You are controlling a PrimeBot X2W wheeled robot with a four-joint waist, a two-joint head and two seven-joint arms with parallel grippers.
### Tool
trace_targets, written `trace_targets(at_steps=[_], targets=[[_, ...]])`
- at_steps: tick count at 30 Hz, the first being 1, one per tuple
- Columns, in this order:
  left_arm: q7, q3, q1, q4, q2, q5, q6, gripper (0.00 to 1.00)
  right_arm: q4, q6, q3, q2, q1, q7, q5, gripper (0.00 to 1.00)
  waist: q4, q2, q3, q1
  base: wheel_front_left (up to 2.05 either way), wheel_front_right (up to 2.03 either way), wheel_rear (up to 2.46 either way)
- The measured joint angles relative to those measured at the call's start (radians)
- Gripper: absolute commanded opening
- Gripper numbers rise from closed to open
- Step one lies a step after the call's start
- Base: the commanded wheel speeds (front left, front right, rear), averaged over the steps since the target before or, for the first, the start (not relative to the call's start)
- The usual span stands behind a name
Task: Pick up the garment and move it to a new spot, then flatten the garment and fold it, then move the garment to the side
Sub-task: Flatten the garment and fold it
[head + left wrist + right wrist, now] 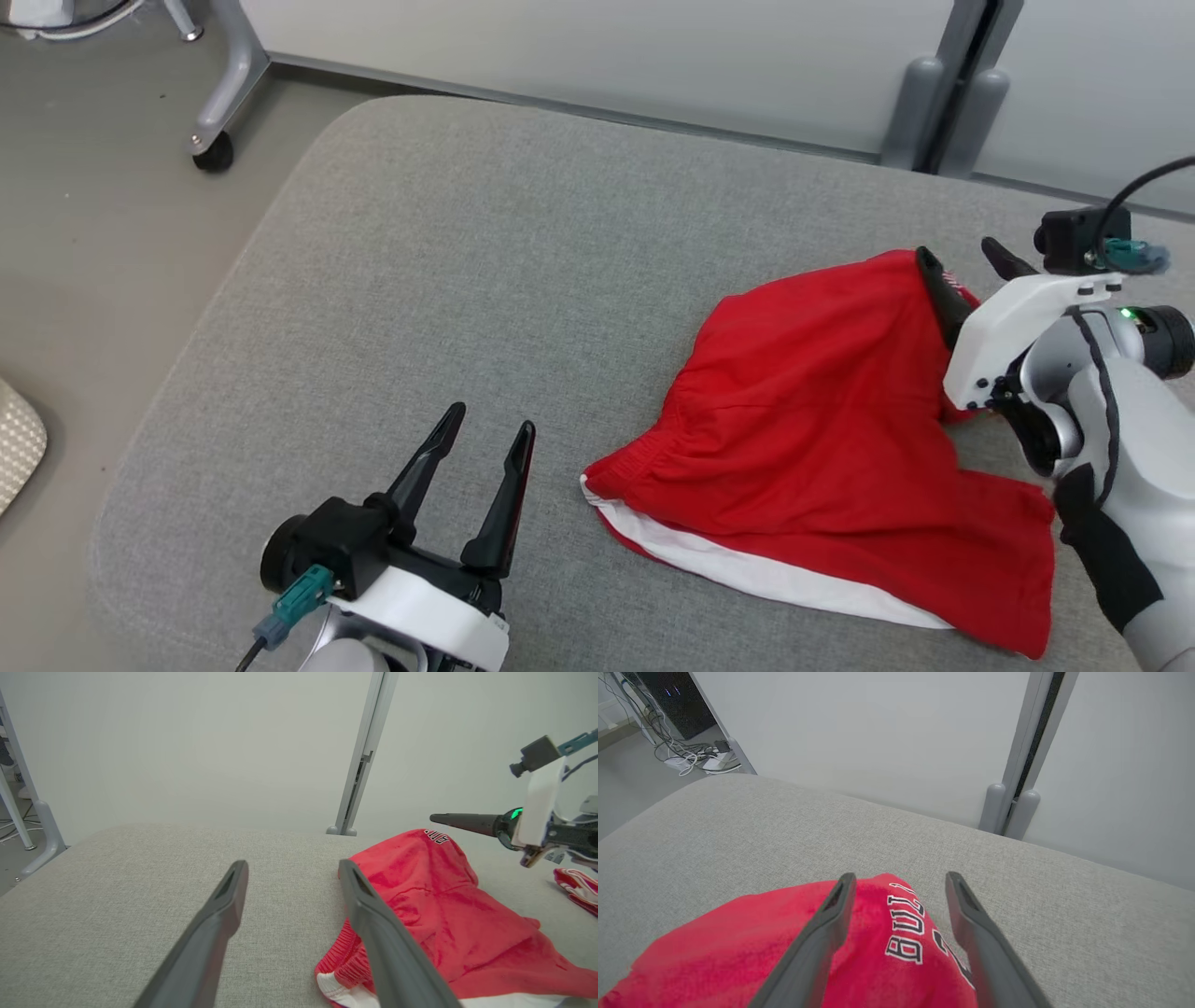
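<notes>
Straddling a crumpled red garment (822,439) on the grey fabric cushion (420,280), the right gripper (957,250) had jaws spread; the left gripper (492,419) likewise, nearby.

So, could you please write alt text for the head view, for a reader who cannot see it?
A crumpled red garment with white trim lies on the right of a grey padded surface. The right gripper, fingers apart, is at its far corner; the left gripper, also open, is at the lower left, apart from it.
</notes>
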Motion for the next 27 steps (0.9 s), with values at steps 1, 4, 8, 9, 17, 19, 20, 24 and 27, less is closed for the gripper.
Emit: trace_targets(at_steps=[1,4,8,9,17,19,20,24,27], targets=[[0.0,0.003,0.002,0.007,0.001,0.004,0.0,1.0,0.006,0.0,0.007,0.008,0.002,-0.034,-0.001,1.0,-0.007,0.0,-0.01,0.0,0.0,0.0,0.0],[0.0,0.028,0.024,0.014,0.007,0.004,0.005,1.0,0.012,0.0,0.017,0.027,0.028,-0.142,-0.008,1.0,-0.033,0.0,-0.046,0.0,0.0,0.0,0.0],[0.0,0.087,0.063,-0.002,0.039,0.005,0.028,1.0,-0.019,0.0,0.025,0.046,0.094,-0.268,-0.006,1.0,-0.08,0.0,-0.098,0.0,0.0,0.0,0.0],[0.0,0.103,0.074,-0.008,0.046,0.005,0.032,1.0,-0.035,0.0,0.021,0.045,0.11,-0.284,-0.006,1.0,-0.093,0.0,-0.11,0.0,0.0,0.0,0.0],[0.0,0.215,0.151,-0.076,0.077,0.004,0.073,1.0,-0.364,0.0,-0.12,0.024,0.326,-0.325,-0.052,1.0,-0.229,0.0,-0.193,0.0,0.0,0.0,0.0],[0.0,0.231,0.171,-0.087,0.078,0.006,0.075,1.0,-0.458,0.0,-0.159,0.025,0.405,-0.326,-0.078,1.0,-0.258,0.0,-0.205,0.0,0.0,0.0,0.0],[0.0,0.242,0.18,-0.094,0.078,0.009,0.075,1.0,-0.506,0.0,-0.176,0.026,0.447,-0.326,-0.095,1.0,-0.272,0.0,-0.21,0.0,0.0,0.0,0.0],[0.0,0.266,0.215,-0.123,0.068,0.027,0.075,1.0,-0.662,0.0,-0.236,0.054,0.61,-0.326,-0.139,1.0,-0.319,0.0,-0.225,0.0,0.0,0.0,0.0],[0.0,0.277,0.248,-0.127,0.061,0.039,0.067,1.0,-0.722,0.0,-0.259,0.079,0.724,-0.326,-0.188,1.0,-0.344,0.0,-0.233,0.0,0.0,0.0,0.0]])
